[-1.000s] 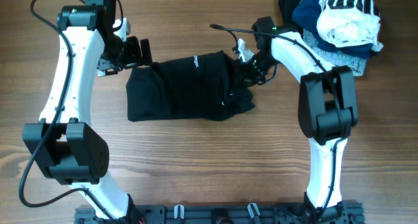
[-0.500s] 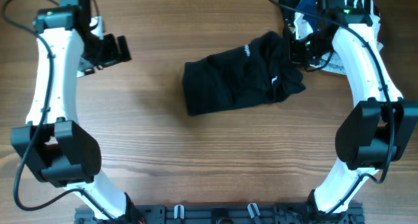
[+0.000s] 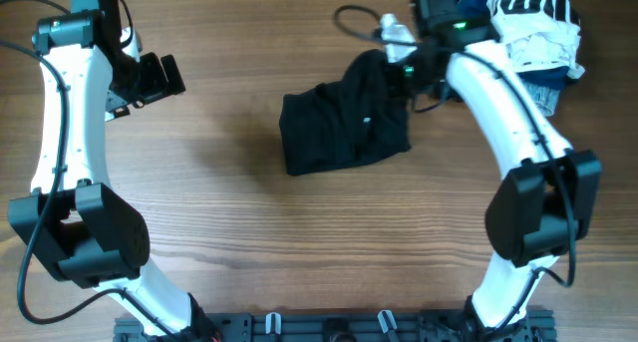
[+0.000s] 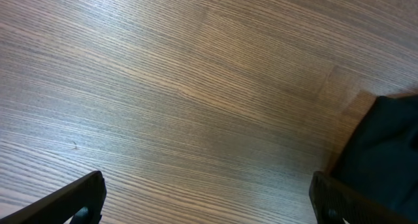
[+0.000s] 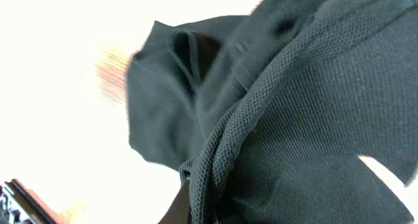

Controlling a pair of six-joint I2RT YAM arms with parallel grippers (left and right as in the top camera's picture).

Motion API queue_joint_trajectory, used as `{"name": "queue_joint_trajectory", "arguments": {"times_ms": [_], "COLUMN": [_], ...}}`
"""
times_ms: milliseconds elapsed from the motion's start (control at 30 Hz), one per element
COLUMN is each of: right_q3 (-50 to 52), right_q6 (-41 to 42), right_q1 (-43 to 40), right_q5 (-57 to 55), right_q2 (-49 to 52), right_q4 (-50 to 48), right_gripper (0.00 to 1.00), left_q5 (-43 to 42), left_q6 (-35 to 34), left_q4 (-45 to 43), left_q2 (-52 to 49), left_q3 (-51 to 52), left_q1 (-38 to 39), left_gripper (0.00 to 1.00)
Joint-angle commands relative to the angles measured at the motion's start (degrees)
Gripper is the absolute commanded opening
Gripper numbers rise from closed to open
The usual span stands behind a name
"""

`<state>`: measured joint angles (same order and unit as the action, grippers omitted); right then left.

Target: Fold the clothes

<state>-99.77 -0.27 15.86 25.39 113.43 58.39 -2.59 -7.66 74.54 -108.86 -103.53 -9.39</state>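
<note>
Your left fingers (image 3: 158,78) stood wide apart, holding nothing, over open desk (image 3: 199,212) well left of the black garment (image 3: 339,133). The garment lay mid-desk. Your right fingers (image 3: 401,71) were closed on its upper right edge, near the pile of clothes (image 3: 528,38). The garment's white mark (image 3: 367,122) was too small to read.

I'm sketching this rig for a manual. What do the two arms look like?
The left arm and right arm have smooth white link shells joined by chunky black joint housings. The fingers are black. A thin black cable loops by the right wrist, where a small green light glows.
</note>
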Motion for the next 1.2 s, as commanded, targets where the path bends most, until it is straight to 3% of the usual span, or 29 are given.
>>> {"name": "queue_joint_trajectory", "arguments": {"times_ms": [0, 200, 333, 400, 433, 500, 733, 800, 900, 1167], "right_q3": [-1.51, -1.46, -1.46, -1.46, -1.51, -1.88, -9.70, -12.44, -14.36, -14.12], "right_q6": [3.43, 3.48, 3.26, 3.26, 3.26, 1.27, -10.25, -9.16, -0.74, 3.98], "right_q1": [6.32, 13.66, 17.81, 18.53, 18.71, 18.80, 18.71, 18.38, 16.65, 13.84], "right_q5": [-1.84, -3.78, -4.02, -3.98, -3.78, -0.81, 3.23, -0.55, -7.69, -7.39], "right_q2": [0.31, 3.80, 5.75, 5.75, 5.70, 5.29, 3.87, 3.37, 2.43, 4.63], "right_q4": [-3.41, -8.00, -9.97, -9.92, -9.90, -9.66, -1.36, 1.05, 1.20, 4.83], "right_gripper": [0.04, 0.10, 0.20, 0.34, 0.50, 0.64, 0.85, 0.88, 0.93, 0.93], "left_q5": [0.74, 0.74, 0.74, 0.74, 0.72, 0.74, 0.72, 0.74, 0.72, 0.52], "left_q6": [-0.11, -0.11, -0.11, -0.11, -0.11, -0.11, -0.11, -0.11, -0.11, -0.11], "left_q4": [-0.22, -0.46, -1.51, -1.86, -1.92, -1.95, -3.04, -3.06, -3.28, -3.87], "left_q2": [0.85, 0.85, 0.85, 0.85, 0.83, 0.83, 0.17, 0.09, 0.09, 0.09], "left_q3": [-0.72, -0.61, -0.61, -0.61, -0.61, -0.61, -0.59, -0.59, -0.57, 0.28], "left_q1": [-0.15, -0.15, -0.15, -0.15, -0.15, -0.15, -0.15, -0.15, -0.15, -0.15], "left_gripper": [1.00, 1.00, 1.00, 1.00, 1.00, 1.00, 1.00, 1.00, 1.00, 1.00]}}
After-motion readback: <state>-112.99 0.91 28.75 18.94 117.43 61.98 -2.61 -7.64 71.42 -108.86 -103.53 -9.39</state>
